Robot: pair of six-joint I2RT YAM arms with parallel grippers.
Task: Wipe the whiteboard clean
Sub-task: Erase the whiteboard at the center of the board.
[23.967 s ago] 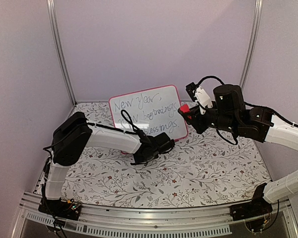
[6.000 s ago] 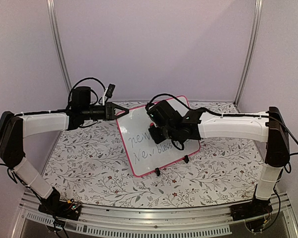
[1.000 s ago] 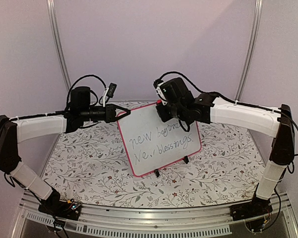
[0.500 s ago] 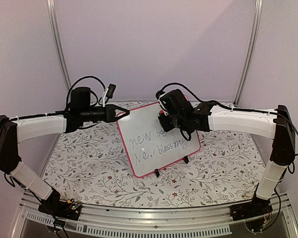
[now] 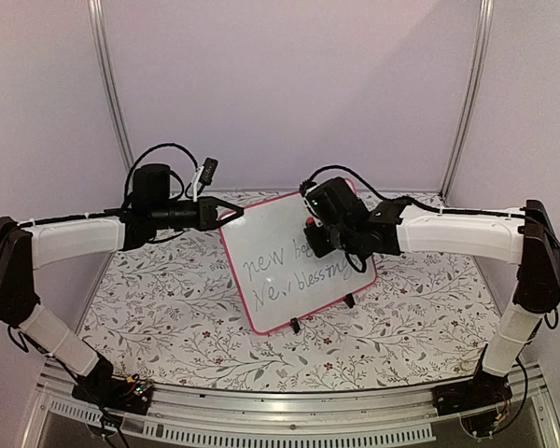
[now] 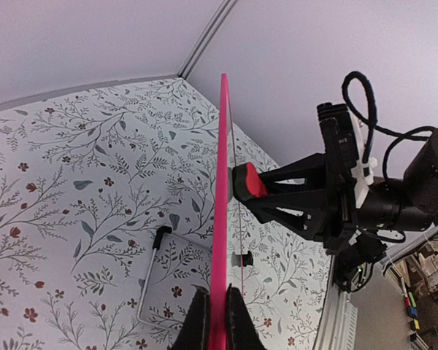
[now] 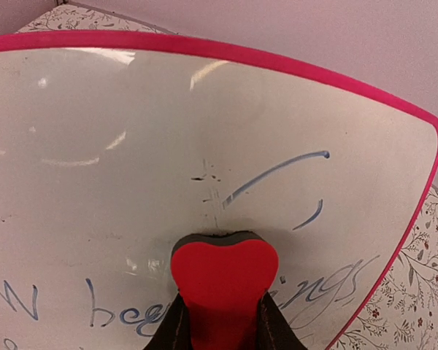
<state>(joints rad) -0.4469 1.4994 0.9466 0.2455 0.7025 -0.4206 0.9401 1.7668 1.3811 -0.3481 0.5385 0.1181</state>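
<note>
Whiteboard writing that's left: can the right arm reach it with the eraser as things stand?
Probably yes. The right pincer holds the red eraser on the whiteboard right beside the writing, nothing between. The left pincer grips the board's edge, clear of it.

On table [image 5: 168,317], whiteboard [image 5: 266,245]; left tool [image 5: 228,214] at its left edge; eraser [image 5: 310,222] against its front.

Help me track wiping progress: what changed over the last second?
The right fingers, shut on the red eraser, slid it down from the top edge of the whiteboard onto the first written line, covering its right end. The left fingers stayed clamped on the rim; the board stayed propped, and its lower line remains.
</note>
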